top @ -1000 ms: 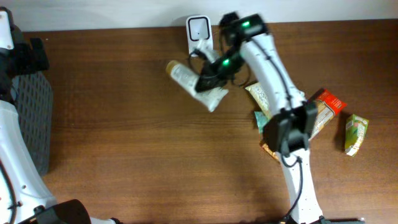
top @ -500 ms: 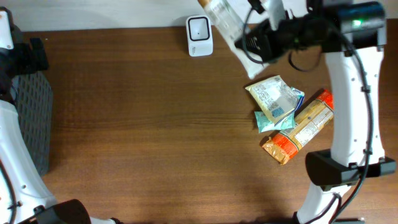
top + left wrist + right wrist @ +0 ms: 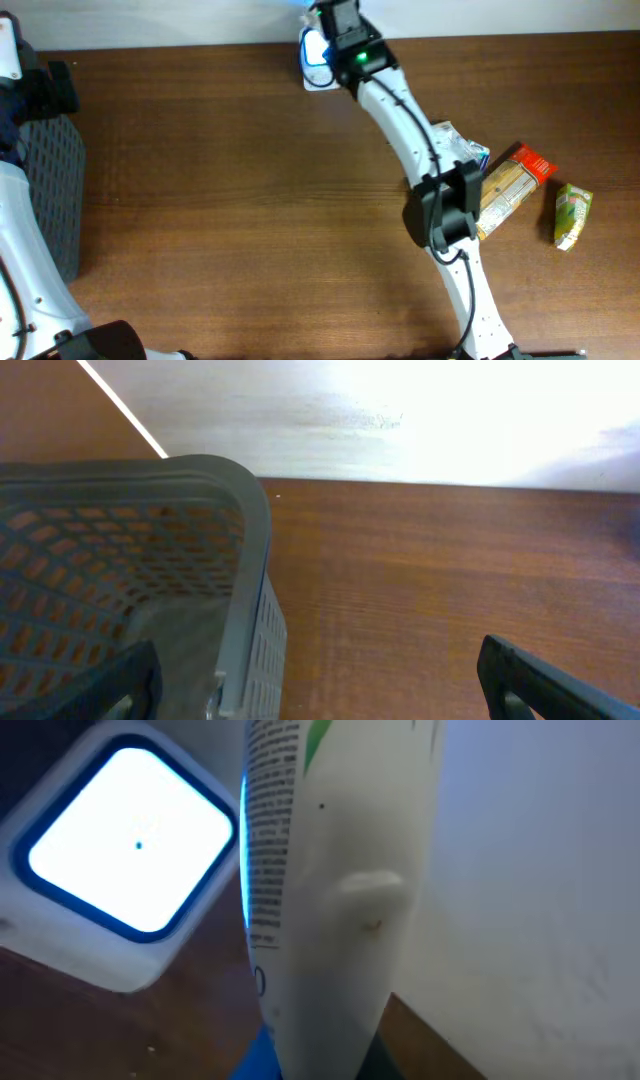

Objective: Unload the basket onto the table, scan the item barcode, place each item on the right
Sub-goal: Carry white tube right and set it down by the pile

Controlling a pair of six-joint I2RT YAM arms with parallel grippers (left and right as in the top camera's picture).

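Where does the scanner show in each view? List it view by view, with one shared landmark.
Overhead: scanner at top centre, partly under the right arm.
Left wrist: not in view.
Right wrist: lit square at left, beside the tube.
Shared landmark: the wooden table.

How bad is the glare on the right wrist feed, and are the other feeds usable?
Right wrist: the scanner window is blown out white with a blue rim; the tube is close and soft, its print unreadable. Left wrist: the wall is overexposed, the basket clear. Overhead: evenly lit, blue glow at the scanner.
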